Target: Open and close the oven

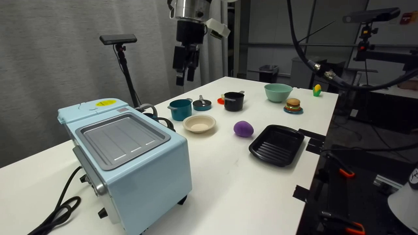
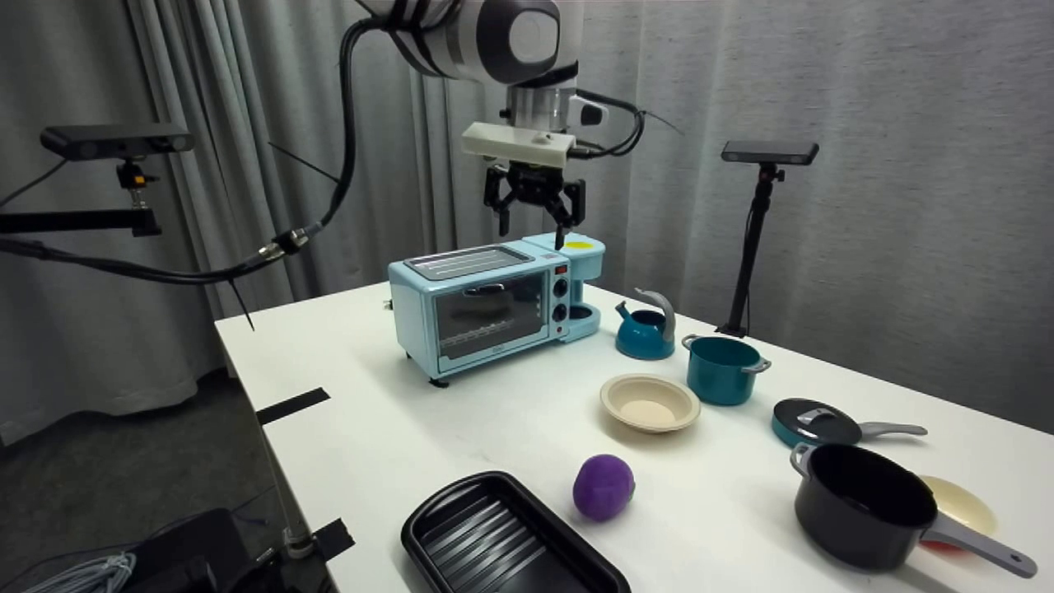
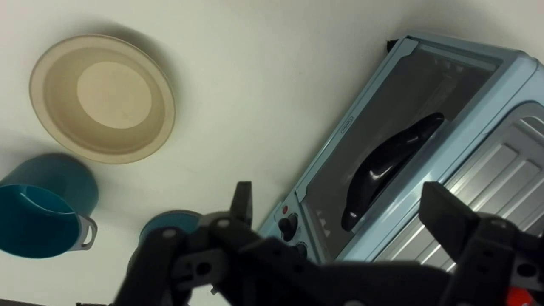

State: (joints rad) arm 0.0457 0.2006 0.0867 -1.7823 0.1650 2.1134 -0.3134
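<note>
Wrist view: boxy blue toaster oven (image 3: pixel 459 144), glass-fronted, glossy curved handle (image 3: pixel 382 165), ridged metal top (image 3: pixel 505 168); overhead, the tool (image 3: pixel 338 202) points down, spread wide.

In an exterior view, a black gripper (image 2: pixel 532 235) is hanging fingers-down and spread, higher than a pale blue oven (image 2: pixel 498 305) that is standing on a white table (image 2: pixel 461 430), glass door (image 2: pixel 487 323) closed. To the right, a teal kettle (image 2: pixel 644 338), teal pot (image 2: pixel 719 382) and beige bowl (image 2: pixel 650 409) are sitting. A black tray (image 2: pixel 504 543), purple object (image 2: pixel 603 487) and black saucepan (image 2: pixel 844 517) are resting nearer the camera.
</note>
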